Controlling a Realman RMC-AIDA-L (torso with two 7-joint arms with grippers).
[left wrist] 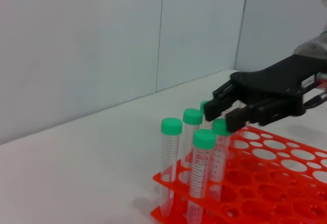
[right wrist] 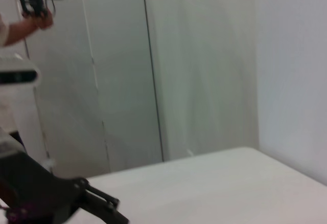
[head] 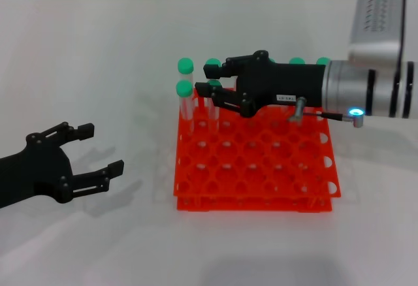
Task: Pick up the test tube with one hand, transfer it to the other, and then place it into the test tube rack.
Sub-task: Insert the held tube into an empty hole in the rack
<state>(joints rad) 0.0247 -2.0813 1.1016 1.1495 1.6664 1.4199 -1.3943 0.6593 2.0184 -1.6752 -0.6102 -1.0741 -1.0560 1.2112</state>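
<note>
**Operator:** Where is the right gripper located?

**Technician:** The right gripper, a black claw unit marked with a small white printed label, is extended from the robot's right over the far-left corner of the square bright orange plastic test tube rack. It is held level above the grid of round holes.

**Operator:** Where is the slim clear plastic test tube with the green screw cap found?

**Technician:** The test tube is seated upright in a hole near that far-left corner. Its cap is seen right at the tip of the right gripper. Whether the cap is clamped or merely passed by cannot be told from any view.

**Operator:** How are the other green-capped tubes arranged?

**Technician:** Several are stood upright in the same corner, close beside one another. Two more green caps are visible along the far edge of the rack, behind the right arm.

**Operator:** What is reported for the left gripper?

**Technician:** The left gripper, a plain black claw unit, is positioned low over the white table, to the left of the rack and well apart from it. Its jaws are spread wide and nothing is held between them.

**Operator:** Is the rack flat?

**Technician:** Yes. The lower orange tier is seen resting flat on the table.
</note>
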